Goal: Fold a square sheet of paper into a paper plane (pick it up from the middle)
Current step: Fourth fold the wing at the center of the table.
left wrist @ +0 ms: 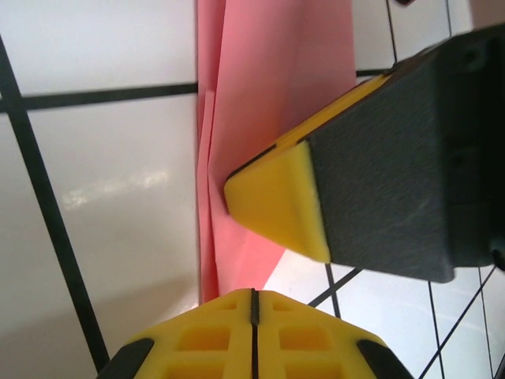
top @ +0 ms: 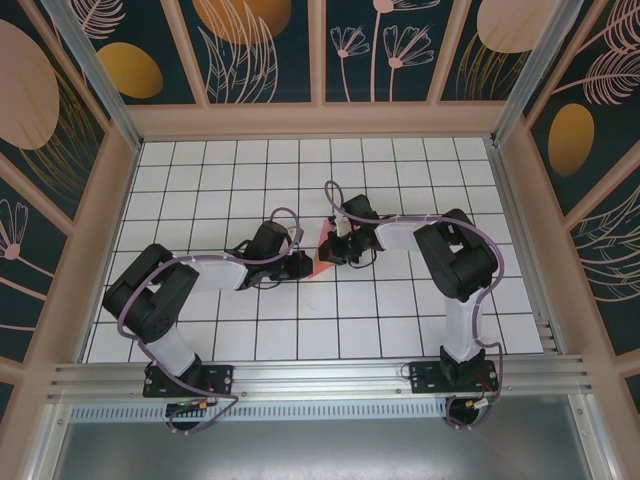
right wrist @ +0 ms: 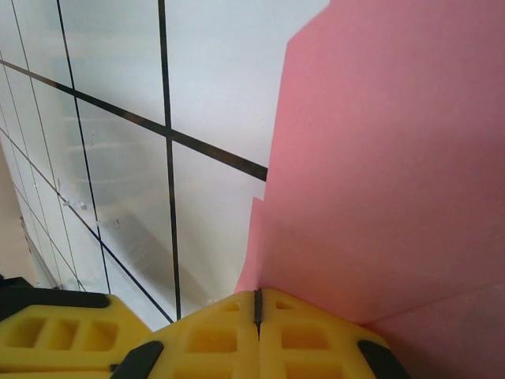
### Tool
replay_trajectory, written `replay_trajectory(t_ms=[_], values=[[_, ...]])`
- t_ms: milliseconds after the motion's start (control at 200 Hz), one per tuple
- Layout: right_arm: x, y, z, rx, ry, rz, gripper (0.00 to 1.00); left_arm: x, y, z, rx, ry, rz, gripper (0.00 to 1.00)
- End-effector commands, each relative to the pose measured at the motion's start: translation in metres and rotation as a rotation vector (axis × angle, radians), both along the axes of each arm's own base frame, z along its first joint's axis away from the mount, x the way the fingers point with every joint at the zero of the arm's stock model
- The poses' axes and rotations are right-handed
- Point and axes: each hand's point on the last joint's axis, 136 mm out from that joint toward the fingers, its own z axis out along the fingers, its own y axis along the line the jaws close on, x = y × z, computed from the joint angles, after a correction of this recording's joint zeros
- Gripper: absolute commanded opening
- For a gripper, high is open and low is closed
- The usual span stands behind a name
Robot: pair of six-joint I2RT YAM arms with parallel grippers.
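Observation:
The pink sheet of paper (top: 322,247) lies folded in layers on the white grid table, between my two grippers. In the left wrist view the paper (left wrist: 260,79) runs away from my left gripper (left wrist: 254,298), whose jaws are shut with no pink in the slit. A yellow fingertip (left wrist: 276,205) of the right gripper rests on the paper's top layer. In the right wrist view my right gripper (right wrist: 257,298) is shut, its tip against the paper (right wrist: 394,158). From above, the left gripper (top: 304,265) and the right gripper (top: 337,250) sit close together at the paper.
The white table (top: 200,190) has black grid lines and is fenced by wooden walls (top: 320,120) on three sides. A yellow finger (right wrist: 55,332) of the left gripper shows at the right wrist view's lower left. Both arms reach inward from the near edge.

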Motion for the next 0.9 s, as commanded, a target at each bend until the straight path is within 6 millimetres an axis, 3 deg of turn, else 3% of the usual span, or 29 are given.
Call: replay_trajectory(t_ms=[0, 120, 140, 405, 611, 716, 896], values=[[-0.007, -0.012, -0.023, -0.077, 0.033, -0.014, 0.04, 0.004, -0.001, 0.002, -0.019, -0.015, 0.023, 0.09], [-0.007, -0.013, -0.024, -0.078, 0.036, -0.015, 0.04, 0.000, -0.009, 0.001, -0.050, 0.010, -0.008, 0.09], [-0.007, -0.012, -0.024, -0.076, 0.035, -0.015, 0.04, -0.002, -0.008, -0.009, -0.038, 0.034, -0.011, 0.09], [-0.006, -0.011, -0.021, -0.066, 0.027, -0.015, 0.04, -0.008, -0.002, -0.030, 0.018, 0.100, -0.009, 0.07], [0.000, -0.002, 0.004, 0.003, -0.036, -0.004, 0.04, -0.011, 0.011, -0.042, 0.089, 0.116, 0.025, 0.02], [-0.004, 0.003, 0.016, 0.044, -0.059, 0.015, 0.04, -0.012, 0.015, -0.044, 0.105, 0.123, 0.037, 0.00], [-0.019, 0.008, 0.007, 0.041, -0.034, 0.046, 0.04, -0.012, 0.016, -0.046, 0.116, 0.128, 0.043, 0.00]])
